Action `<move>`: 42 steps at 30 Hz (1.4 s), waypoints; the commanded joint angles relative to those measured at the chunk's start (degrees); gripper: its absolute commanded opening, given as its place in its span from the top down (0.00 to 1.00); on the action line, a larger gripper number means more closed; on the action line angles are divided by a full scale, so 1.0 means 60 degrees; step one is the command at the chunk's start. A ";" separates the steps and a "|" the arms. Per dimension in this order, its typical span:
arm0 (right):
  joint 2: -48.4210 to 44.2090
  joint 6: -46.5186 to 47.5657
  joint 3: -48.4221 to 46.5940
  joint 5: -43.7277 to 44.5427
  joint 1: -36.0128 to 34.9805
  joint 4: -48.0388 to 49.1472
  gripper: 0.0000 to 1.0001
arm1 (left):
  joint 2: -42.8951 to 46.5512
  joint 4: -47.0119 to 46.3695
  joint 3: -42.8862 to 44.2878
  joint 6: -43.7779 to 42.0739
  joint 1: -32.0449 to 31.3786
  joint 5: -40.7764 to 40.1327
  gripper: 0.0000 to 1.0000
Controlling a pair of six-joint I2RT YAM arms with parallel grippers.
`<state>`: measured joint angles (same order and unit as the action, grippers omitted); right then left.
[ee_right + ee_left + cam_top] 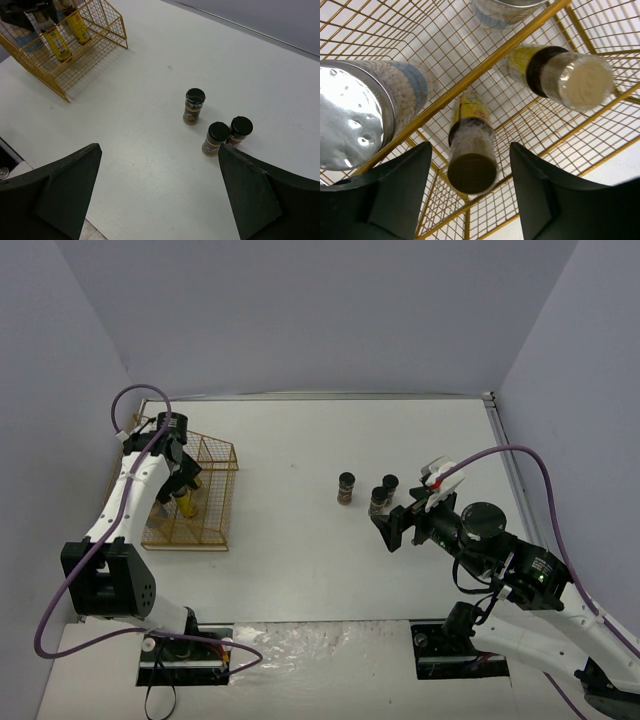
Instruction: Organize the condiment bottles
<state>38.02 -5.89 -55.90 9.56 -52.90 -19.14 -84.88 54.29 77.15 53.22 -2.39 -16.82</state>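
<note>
Three small dark jars with black caps (346, 487) (379, 500) (390, 485) stand mid-table; they also show in the right wrist view (194, 106) (216, 139) (240, 131). My right gripper (410, 510) (160, 200) is open and empty, above the table just near of them. My left gripper (180, 480) (470, 200) is open over the gold wire rack (205, 525), its fingers either side of a slim yellow bottle (471, 150) without touching it. A second yellow bottle (565, 75) and two white silver-capped bottles (365, 110) (505, 10) stand in the rack.
The rack sits at the table's left edge, near the left wall. The right table edge (505, 465) runs close behind the right arm. Both arm bases are at the near edge.
</note>
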 commanded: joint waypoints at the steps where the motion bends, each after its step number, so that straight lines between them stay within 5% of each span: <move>1: 0.0034 0.0102 -0.0013 -0.0024 0.0028 0.0538 0.00 | 0.0327 0.0101 0.0390 0.0052 0.0047 0.0181 0.36; 15: 0.0037 0.0174 -0.0060 -0.0024 0.0029 0.0550 0.00 | 0.1559 0.0567 0.0646 -0.0133 -0.0127 0.1297 0.29; 23: 0.0094 0.0013 -0.0301 0.0377 0.0028 0.0538 0.00 | 0.1642 0.0318 0.1595 -0.0986 -0.1874 0.1861 0.26; 31: 0.0094 -0.0291 -0.0483 0.1137 0.0029 0.0539 0.00 | -0.0662 -0.0411 0.3968 -0.2775 -0.5170 0.1808 0.20; 42: -0.0151 -0.1148 -0.0326 0.2216 0.0043 0.0523 0.00 | -0.4624 -0.2328 0.6767 -0.5082 -0.6978 0.2803 0.05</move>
<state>37.73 -9.94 -56.38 17.99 -52.90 -19.14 -109.87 46.24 109.87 31.14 -41.65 -2.10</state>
